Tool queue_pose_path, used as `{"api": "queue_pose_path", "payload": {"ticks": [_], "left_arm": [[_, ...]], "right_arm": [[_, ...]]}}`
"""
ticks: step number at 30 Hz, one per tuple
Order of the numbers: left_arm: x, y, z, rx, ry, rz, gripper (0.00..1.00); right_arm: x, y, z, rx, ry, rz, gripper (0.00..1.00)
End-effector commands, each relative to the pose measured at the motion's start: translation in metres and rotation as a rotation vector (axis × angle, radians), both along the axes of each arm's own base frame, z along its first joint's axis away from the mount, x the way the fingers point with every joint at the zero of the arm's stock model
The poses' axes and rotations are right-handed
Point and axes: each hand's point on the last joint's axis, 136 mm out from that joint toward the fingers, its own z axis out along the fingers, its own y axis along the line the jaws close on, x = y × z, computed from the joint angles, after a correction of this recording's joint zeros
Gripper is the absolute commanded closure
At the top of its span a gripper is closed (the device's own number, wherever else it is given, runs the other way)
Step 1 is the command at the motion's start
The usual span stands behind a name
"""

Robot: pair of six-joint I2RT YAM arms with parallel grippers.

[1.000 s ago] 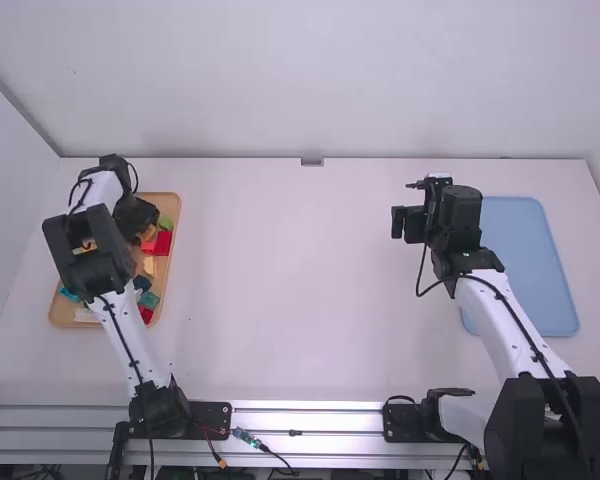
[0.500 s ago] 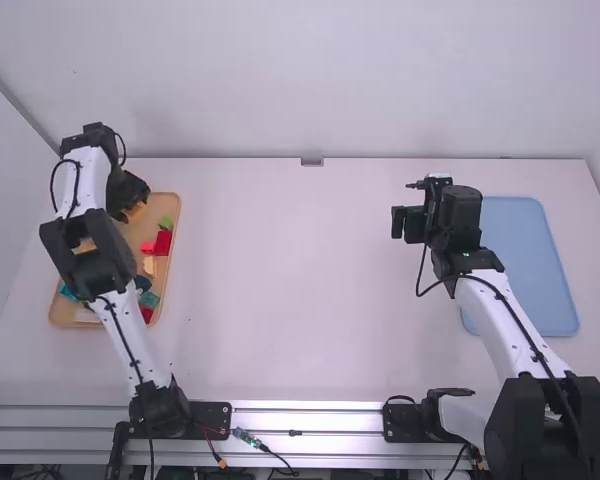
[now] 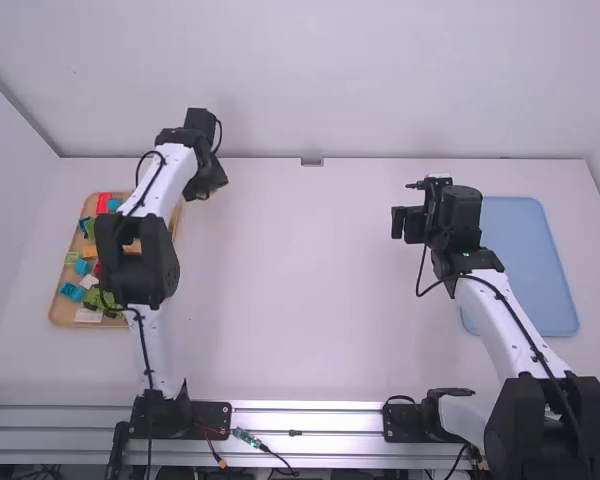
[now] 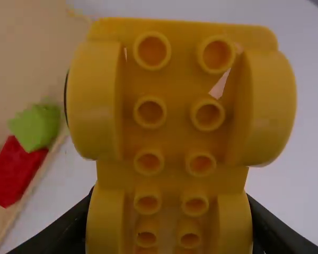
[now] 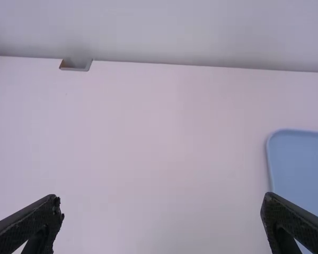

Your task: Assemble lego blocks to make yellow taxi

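Two black fingers form my left claw (image 4: 170,223), and they are closed on the near end of a studded yellow plastic car base (image 4: 175,137) with rounded, wheel-like sides. I grip it across its flanks, which leaves its hollow round studs uncovered; I take that to be wise, since the taxi's upper parts would press on there. The long piece reaches out past my fingertips, so I judge it could twist if pushed hard at its far end. I hold it near the far right corner of a shallow tan wooden tray (image 3: 64,316), whose rim keeps the loose parts together, among them a bright red plastic block (image 4: 13,172) and a small lime-green plastic block (image 4: 37,127). Farther out lies the smooth white bench (image 3: 300,300), its middle within reach of both arms, and I would set the base down there, flat, before adding anything. My right claw (image 5: 162,206) waits across the way, spread wide with nothing in it, near a flat light-blue tray (image 3: 530,270); I think it could steady the base while the left one fetches parts.
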Motion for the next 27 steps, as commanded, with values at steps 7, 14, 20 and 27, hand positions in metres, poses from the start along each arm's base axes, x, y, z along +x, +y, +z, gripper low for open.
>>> {"api": "queue_pose_path", "payload": {"ticks": [7, 14, 20, 27], "left_arm": [[-0.073, -0.082, 0.016, -0.002, 0.071, -0.664, 0.99], [-0.139, -0.133, -0.023, -0.009, 0.253, -1.278, 0.98], [-0.166, -0.159, -0.055, 0.061, 0.285, -1.632, 0.99], [-0.197, -0.196, -0.089, 0.170, 0.289, -1.948, 0.99]], "right_arm": [[0.006, 0.002, 0.012, 0.007, -0.023, 0.002, 0.01], [0.001, 0.002, 0.006, 0.005, 0.008, 0.001, 0.01], [0.001, 0.002, 0.006, 0.005, 0.008, 0.002, 0.01], [0.001, 0.002, 0.006, 0.002, 0.006, 0.004, 0.01]]}}
